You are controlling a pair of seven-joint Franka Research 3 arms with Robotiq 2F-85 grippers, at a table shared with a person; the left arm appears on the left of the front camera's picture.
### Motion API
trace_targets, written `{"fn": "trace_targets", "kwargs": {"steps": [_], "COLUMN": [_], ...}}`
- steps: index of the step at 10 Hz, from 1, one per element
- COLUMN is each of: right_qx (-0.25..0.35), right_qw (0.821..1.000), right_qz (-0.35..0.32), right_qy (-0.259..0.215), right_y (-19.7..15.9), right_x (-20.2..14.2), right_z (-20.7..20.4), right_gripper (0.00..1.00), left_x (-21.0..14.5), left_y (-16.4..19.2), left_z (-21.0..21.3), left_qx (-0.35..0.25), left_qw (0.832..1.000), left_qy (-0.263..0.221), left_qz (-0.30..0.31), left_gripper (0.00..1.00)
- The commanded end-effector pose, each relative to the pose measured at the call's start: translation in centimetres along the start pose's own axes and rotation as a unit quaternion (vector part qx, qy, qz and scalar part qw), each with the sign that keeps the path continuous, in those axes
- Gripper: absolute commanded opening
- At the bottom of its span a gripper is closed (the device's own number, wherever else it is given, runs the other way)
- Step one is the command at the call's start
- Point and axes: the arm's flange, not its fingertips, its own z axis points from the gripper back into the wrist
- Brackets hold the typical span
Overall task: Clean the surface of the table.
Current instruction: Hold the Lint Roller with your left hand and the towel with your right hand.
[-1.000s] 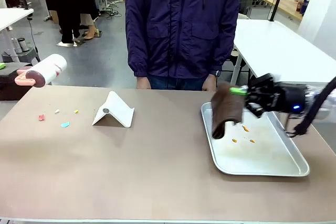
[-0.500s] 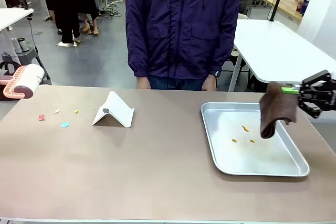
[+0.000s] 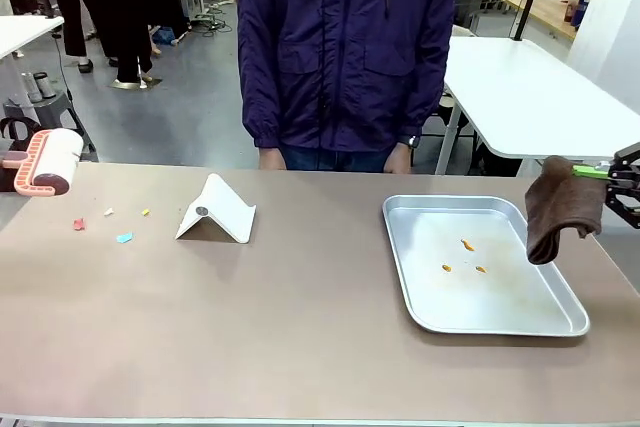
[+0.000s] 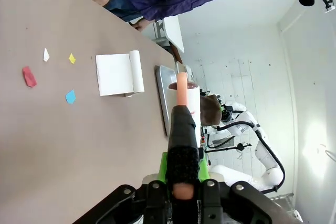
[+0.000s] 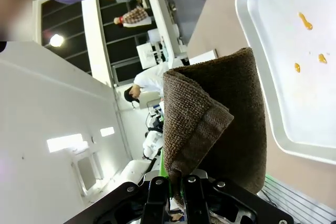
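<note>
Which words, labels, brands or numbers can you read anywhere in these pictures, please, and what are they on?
None can be read. The lint roller, the white folded stand, the metal tray, the brown cloth and the paper scraps on the table show no legible print.

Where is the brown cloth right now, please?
In the front view, the cloth hangs from the right gripper at the right side of the table, by the right edge of the tray.
</note>
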Motion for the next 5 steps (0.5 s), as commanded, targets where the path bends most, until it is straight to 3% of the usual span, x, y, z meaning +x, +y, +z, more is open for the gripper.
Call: {"fn": "trace_targets", "kwargs": {"steps": [1, 5], "right_qx": [0.001, 0.001], "right_qw": [1.0, 1.0], "right_qz": [0.001, 0.001], "right_qy": [0.003, 0.003], "right_y": [0.03, 0.03], "right_x": [-0.22, -0.22], "right_z": [-0.12, -0.12], "right_gripper": [0.0, 0.0], "left_x": [0.24, 0.24], "left_y": [-0.45, -0.45], "left_z": [0.17, 0.17], "left_qx": [0.003, 0.003], "left_qw": [1.0, 1.0], "left_qy": [0.001, 0.001], "left_qz": [0.007, 0.007], "left_gripper": [0.17, 0.17]}}
